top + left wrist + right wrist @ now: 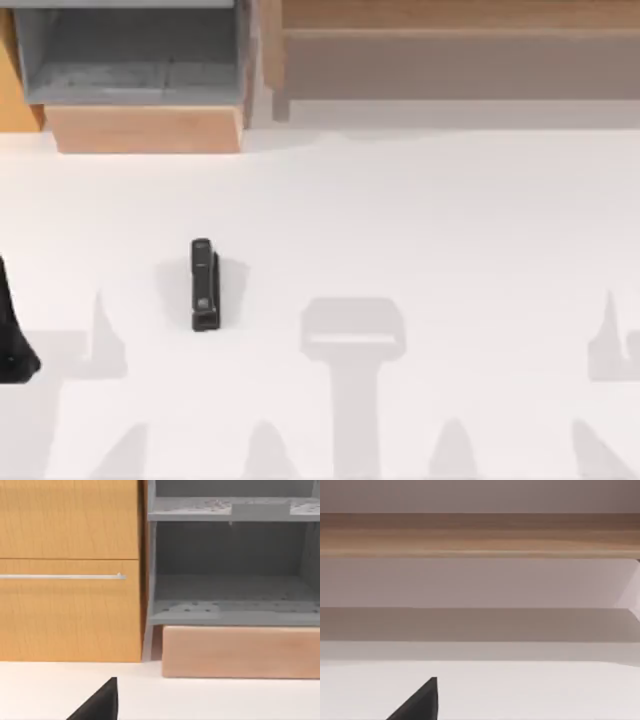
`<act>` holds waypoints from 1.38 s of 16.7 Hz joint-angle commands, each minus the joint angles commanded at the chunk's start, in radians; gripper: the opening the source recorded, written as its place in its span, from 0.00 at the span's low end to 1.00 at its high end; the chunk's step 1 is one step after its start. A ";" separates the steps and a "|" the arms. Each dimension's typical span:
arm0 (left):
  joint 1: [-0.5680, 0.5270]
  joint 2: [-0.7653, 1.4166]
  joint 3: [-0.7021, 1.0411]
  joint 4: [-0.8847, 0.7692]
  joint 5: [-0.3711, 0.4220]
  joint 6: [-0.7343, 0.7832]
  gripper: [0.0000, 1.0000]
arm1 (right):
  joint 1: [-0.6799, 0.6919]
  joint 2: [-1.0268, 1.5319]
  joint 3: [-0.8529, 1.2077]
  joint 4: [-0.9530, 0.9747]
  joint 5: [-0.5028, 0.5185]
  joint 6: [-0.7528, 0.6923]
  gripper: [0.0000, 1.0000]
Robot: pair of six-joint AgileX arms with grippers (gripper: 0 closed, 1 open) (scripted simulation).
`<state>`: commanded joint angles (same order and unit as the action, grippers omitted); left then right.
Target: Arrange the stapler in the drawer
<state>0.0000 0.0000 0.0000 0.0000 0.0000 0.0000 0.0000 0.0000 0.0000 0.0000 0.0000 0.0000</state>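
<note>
- Top view puts the small, narrow black bar-shaped stapler [204, 285] flat on the white worktop [420, 220], left of centre, touching nothing.
- Its long axis runs from the near edge toward the far edge, so one short end points roughly at the drawer.
- That boxy drawer with a grey interior and light tan wooden front panel [145, 128] stands pulled open at the far left of the worktop, well apart from the stapler and slightly left of its line.
- In the left wrist view the drawer's grey floor [230, 592] lies bare behind the tan panel, beside an orange-brown wooden cabinet front with a thin silver handle [62, 576].
- A long brown wooden shelf unit [450, 45] fills the far right and is no part of the job.
- My left arm [12, 335] shows as a dark shape at the left edge, near the stapler's level and plainly the nearer one; I cannot tell how its fingers stand.
- Each wrist view shows a dark wedge low in the picture, too little to read either arm's fingers.
- Judgement: the left arm should take the stapler across its narrow width, lift it over the tan panel and set it down inside; bare worktop lies between.
</note>
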 joint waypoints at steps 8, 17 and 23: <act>0.029 0.206 0.089 0.099 0.062 0.154 1.00 | 0.000 0.000 0.000 0.000 0.000 0.000 1.00; 0.177 0.995 0.445 0.487 0.230 0.703 1.00 | 0.000 0.000 0.000 0.000 0.000 0.000 1.00; 0.294 1.592 0.738 0.799 0.346 1.118 1.00 | 0.000 0.000 0.000 0.000 0.000 0.000 1.00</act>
<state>0.2936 1.5921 0.7377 0.7989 0.3457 1.1181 0.0000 0.0000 0.0000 0.0000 0.0000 0.0000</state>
